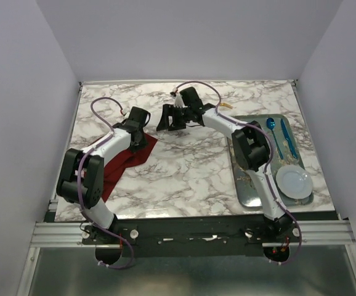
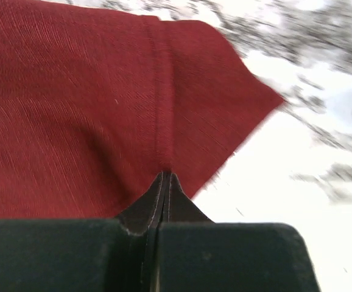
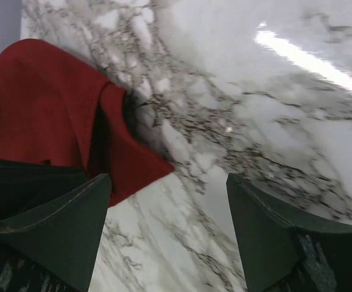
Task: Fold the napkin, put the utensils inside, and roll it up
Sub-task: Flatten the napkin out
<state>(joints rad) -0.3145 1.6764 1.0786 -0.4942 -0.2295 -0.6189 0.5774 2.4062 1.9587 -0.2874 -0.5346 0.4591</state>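
My left arm is hiding part of the napkin (image 1: 125,161) lying at the table's (image 1: 190,166) left. My left pincer (image 2: 165,180) is pinching its edge, fully closed; my right pincer (image 3: 168,182) is gaping, holding nothing.

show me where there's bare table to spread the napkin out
Widest bare patch: the near middle of the table, between the napkin and the metal tray. A narrower free strip lies in the far right corner behind the tray. Crowded: the far middle where the left arm and right arm meet, and the tray, holding a white plate and blue cutlery.
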